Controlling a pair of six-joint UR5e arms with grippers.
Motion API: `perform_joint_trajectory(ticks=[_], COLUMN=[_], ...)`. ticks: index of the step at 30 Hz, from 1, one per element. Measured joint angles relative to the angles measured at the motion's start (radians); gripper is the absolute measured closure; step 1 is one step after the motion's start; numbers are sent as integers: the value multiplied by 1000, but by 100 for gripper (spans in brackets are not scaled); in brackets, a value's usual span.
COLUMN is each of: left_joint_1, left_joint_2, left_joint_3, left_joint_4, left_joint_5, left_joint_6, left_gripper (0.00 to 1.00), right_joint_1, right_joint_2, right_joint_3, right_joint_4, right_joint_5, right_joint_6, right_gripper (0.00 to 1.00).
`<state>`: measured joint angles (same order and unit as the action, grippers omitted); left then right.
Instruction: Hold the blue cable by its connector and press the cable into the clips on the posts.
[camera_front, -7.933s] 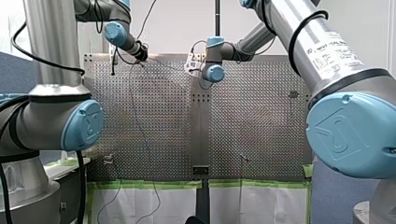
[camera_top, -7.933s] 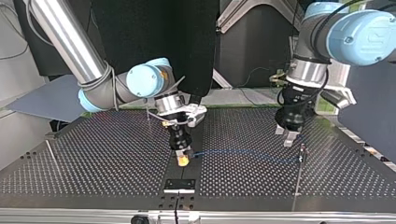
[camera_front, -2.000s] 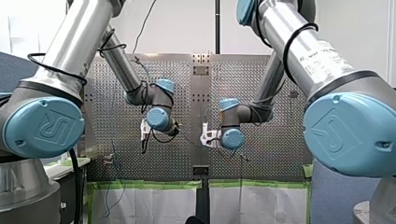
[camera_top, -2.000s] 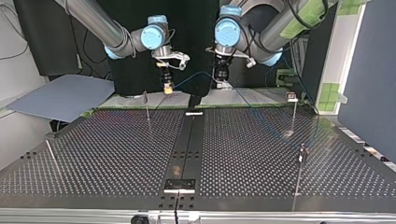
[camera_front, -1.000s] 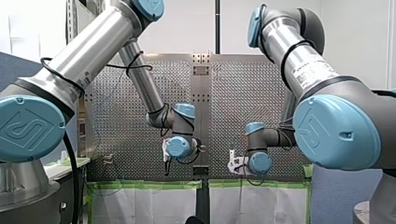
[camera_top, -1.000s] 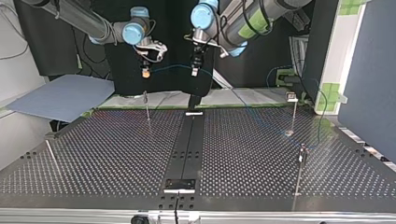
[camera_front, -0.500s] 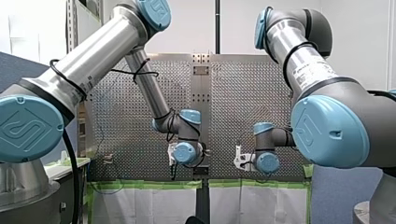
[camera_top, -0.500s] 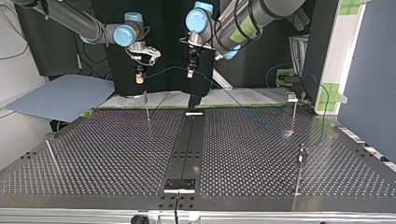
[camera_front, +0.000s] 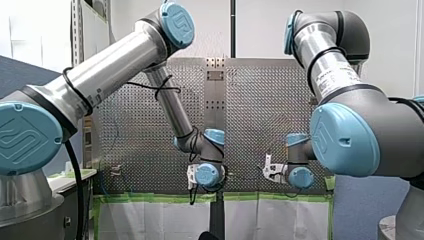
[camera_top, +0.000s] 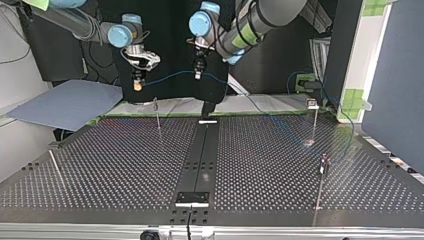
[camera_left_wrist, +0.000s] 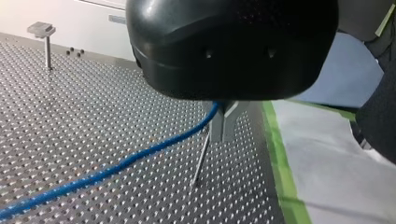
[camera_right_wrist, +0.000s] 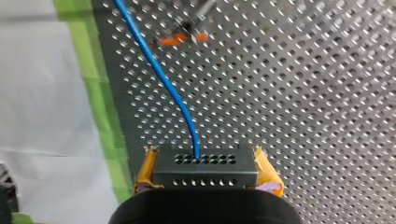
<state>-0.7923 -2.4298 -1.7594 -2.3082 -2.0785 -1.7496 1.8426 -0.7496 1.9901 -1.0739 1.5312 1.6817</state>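
Note:
High above the table's far edge in the top view, a thin blue cable (camera_top: 167, 76) spans between my two grippers. My right gripper (camera_top: 136, 85) is at the left, my left gripper (camera_top: 198, 74) at the right. In the right wrist view my right gripper (camera_right_wrist: 205, 161), with yellow pads (camera_right_wrist: 266, 173), is shut on the dark grey connector (camera_right_wrist: 205, 172), and the blue cable (camera_right_wrist: 159, 74) runs out ahead of it. My left gripper (camera_left_wrist: 223, 119) has its metal fingers (camera_left_wrist: 218, 130) shut on the blue cable (camera_left_wrist: 140, 156), which trails down to the table.
Thin posts stand on the perforated table: one (camera_top: 157, 112) under the grippers, a flat-topped one (camera_top: 314, 117) and another (camera_top: 321, 175) at the top view's right. A black rail (camera_top: 200, 155) runs down the middle. A grey-blue sheet (camera_top: 65, 102) lies off the left.
Both grippers have moved toward the top view's left with the cable stretched between them. In the front view both wrists have shifted right and sunk lower.

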Motion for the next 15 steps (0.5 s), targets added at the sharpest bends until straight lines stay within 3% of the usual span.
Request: perform_joint_trajectory(ticks=[7,15], left_joint_1=[-60,-107], left_joint_2=[-60,-132], left_joint_3=[60,131], left_joint_4=[10,-23], left_joint_5=[-29,-30], left_joint_6=[-10,-18], left_gripper=[100,100], right_joint_1=[-58,-95], right_joint_2=[1,3], right_joint_3=[-20,-40], right_joint_4=[-61,-80], right_joint_5=[-37,-62], right_joint_6=[3,21], right_gripper=[100,100])
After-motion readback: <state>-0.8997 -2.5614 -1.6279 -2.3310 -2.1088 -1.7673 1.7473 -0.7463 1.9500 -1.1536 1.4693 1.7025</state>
